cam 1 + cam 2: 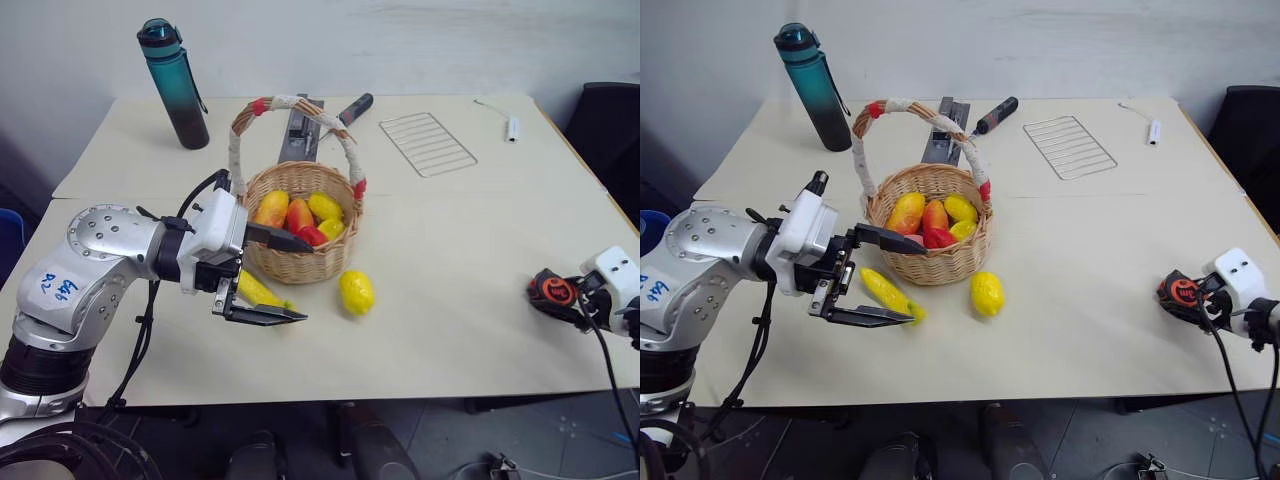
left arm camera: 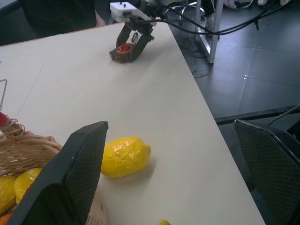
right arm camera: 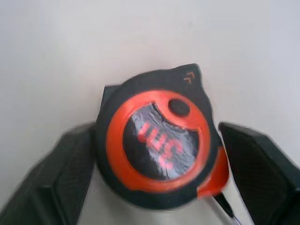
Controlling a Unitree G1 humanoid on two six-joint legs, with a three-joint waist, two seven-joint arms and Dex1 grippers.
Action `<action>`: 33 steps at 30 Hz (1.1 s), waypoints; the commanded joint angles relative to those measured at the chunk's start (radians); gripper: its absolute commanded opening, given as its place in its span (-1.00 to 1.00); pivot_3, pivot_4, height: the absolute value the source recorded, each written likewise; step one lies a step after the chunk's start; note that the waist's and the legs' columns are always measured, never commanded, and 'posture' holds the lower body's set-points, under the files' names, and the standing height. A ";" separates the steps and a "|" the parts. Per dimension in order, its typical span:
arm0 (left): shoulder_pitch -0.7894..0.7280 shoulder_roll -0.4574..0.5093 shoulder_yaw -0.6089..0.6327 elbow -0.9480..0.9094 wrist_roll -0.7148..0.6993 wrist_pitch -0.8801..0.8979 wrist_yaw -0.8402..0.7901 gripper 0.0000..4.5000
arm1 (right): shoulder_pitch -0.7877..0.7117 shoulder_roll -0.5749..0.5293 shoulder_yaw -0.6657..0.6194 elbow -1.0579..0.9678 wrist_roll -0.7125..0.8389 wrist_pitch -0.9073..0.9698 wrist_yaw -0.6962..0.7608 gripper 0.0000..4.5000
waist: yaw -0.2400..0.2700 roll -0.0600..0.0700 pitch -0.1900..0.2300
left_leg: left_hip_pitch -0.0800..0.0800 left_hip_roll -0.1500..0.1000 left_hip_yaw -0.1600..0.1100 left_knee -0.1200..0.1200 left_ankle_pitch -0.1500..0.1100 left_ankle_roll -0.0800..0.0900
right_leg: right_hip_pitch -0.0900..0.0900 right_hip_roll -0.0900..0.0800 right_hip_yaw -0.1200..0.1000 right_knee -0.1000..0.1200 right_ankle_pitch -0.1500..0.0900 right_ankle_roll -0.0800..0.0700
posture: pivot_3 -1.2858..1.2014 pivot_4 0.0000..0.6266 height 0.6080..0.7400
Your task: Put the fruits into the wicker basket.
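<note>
The wicker basket (image 1: 300, 262) stands mid-table and holds several orange, red and yellow fruits. A yellow banana (image 1: 888, 292) lies on the table just in front of it. My left gripper (image 1: 918, 282) hovers open over the banana, one finger above it and one in front of it. A lemon (image 1: 357, 292) rests on the table to the right of the banana, beside the basket. At the table's right edge my right gripper (image 3: 157, 129) is open. An orange-black tape measure (image 3: 159, 140) lies on the table between its fingers.
A teal bottle (image 1: 175, 85) stands at the back left. Behind the basket lie a grey metal tool (image 1: 300, 130) and a black-handled tool (image 1: 355, 107). A wire rack (image 1: 427, 143) and a small white item (image 1: 513, 127) lie back right. A black chair (image 1: 610, 130) stands beyond the right edge.
</note>
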 commanded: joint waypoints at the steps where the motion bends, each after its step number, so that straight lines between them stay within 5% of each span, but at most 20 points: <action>1: -0.008 -0.012 0.014 0.023 0.009 -0.018 0.007 1.00 | -0.006 0.009 -0.053 -0.048 0.081 0.074 0.039 0.99 | 0.000 0.000 0.000 | 0.000 0.000 -0.001 0.000 0.000 0.000 | 0.000 0.001 0.000 0.000 0.000 0.000 | 0.03 -0.52 1.00; 5: -0.016 -0.020 0.001 0.096 0.049 -0.054 -0.013 1.00 | 0.041 -0.018 -0.103 -0.197 0.126 0.115 0.044 0.99 | 0.006 0.001 0.000 | 0.000 0.001 -0.001 0.000 0.000 -0.001 | 0.000 0.001 -0.001 0.000 0.000 0.000 | 0.03 -0.52 1.00; 11: 0.001 0.046 -0.012 0.181 0.118 -0.138 -0.123 1.00 | 0.212 -0.075 -0.189 -0.688 0.311 0.288 0.176 0.99 | 0.008 0.001 0.000 | -0.001 0.001 -0.002 -0.001 0.000 -0.002 | -0.001 0.001 -0.001 0.000 -0.001 0.001 | 0.03 -0.52 1.00; 17: 0.006 0.042 -0.151 0.319 0.323 -0.398 -0.232 1.00 | 0.269 -0.069 -0.195 -1.113 0.626 0.488 0.188 0.99 | 0.014 0.001 0.001 | -0.001 0.001 -0.004 -0.001 0.000 -0.002 | 0.000 0.000 -0.003 -0.002 -0.001 0.002 | 0.03 -0.52 1.00; 26: -0.082 -0.082 -0.306 0.573 0.580 -0.721 -0.217 1.00 | 0.219 -0.036 -0.162 -1.229 0.755 0.546 0.045 0.99 | 0.041 -0.002 0.001 | -0.004 0.001 -0.006 -0.001 -0.003 0.005 | -0.001 -0.001 -0.004 -0.013 0.004 0.001 | 0.03 -0.52 1.00; 33: -0.119 -0.188 -0.359 0.699 0.715 -0.797 -0.108 1.00 | 0.256 -0.019 -0.151 -1.263 0.741 0.529 -0.007 0.99 | 0.061 -0.002 0.001 | -0.008 0.001 -0.006 0.000 -0.011 0.012 | -0.001 -0.003 -0.004 -0.018 0.005 0.007 | 0.03 -0.52 1.00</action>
